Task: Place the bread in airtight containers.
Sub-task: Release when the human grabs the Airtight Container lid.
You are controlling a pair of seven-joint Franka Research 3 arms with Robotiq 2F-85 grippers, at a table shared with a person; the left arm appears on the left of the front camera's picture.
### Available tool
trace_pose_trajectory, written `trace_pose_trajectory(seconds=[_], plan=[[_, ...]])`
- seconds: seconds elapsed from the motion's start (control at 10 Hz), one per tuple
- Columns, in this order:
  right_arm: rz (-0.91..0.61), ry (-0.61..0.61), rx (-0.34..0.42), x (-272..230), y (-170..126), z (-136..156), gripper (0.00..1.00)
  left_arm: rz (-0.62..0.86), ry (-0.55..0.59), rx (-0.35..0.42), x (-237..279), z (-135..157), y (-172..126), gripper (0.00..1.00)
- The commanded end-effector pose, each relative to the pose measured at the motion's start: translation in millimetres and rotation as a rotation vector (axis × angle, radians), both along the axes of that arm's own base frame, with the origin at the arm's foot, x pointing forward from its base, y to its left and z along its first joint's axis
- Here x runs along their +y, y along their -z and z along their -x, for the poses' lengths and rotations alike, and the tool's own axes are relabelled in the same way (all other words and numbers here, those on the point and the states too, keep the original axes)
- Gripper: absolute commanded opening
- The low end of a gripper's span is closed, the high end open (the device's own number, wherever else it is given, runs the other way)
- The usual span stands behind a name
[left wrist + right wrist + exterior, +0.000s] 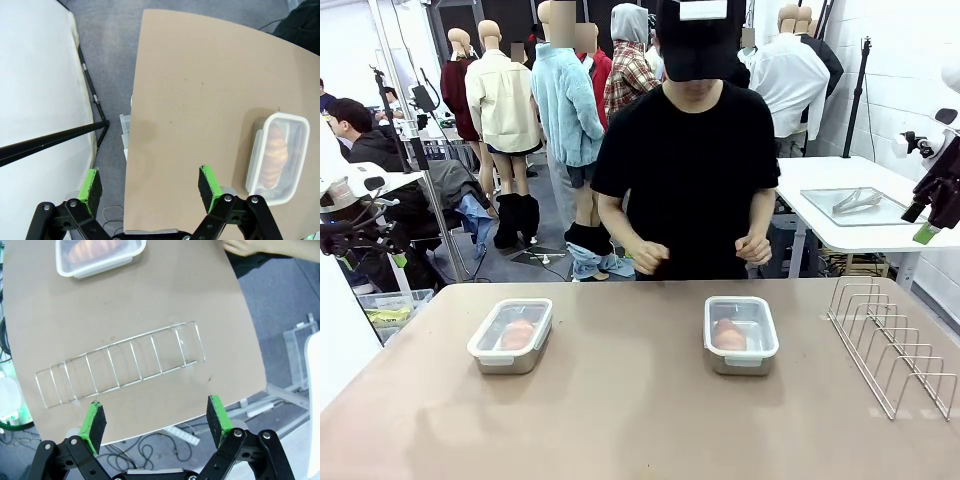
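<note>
Two steel airtight containers stand on the tan table, the left one (510, 337) and the right one (741, 335), each with a clear lid on top. A golden-brown bread roll lies inside each, one at the left (518, 333) and one at the right (728, 334). My left gripper (150, 182) hangs open over the table's edge, well apart from its container (257, 150) and bread (275, 155). My right gripper (156, 417) is open above the table edge beyond the wire rack (120, 365), with a lidded container (100, 262) farther off. From the front, the right gripper (928, 225) sits at the far right edge.
A person in black stands at the far side with both fists (648, 257) (754, 248) near the table edge. The wire rack (890, 345) lies on the table's right side. A white side table (840, 180) with a tray stands behind, to the right.
</note>
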State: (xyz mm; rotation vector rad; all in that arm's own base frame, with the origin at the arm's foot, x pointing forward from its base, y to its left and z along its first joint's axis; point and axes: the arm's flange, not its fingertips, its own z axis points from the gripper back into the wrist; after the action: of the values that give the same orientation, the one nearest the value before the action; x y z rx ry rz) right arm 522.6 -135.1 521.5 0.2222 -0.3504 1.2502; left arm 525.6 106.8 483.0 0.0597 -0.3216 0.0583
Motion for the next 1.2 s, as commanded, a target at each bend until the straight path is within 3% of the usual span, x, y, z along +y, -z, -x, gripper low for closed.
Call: trace_pose_trajectory(seconds=[0.0,1.1], plan=[[0.018,-0.008,0.004,0.3,0.1,0.1,1.0,-0.016,-0.011,0.0,-0.4,0.7,-2.0,1.0],[0.018,-0.008,0.004,0.3,0.1,0.1,1.0,-0.016,-0.011,0.0,-0.4,0.7,-2.0,1.0]])
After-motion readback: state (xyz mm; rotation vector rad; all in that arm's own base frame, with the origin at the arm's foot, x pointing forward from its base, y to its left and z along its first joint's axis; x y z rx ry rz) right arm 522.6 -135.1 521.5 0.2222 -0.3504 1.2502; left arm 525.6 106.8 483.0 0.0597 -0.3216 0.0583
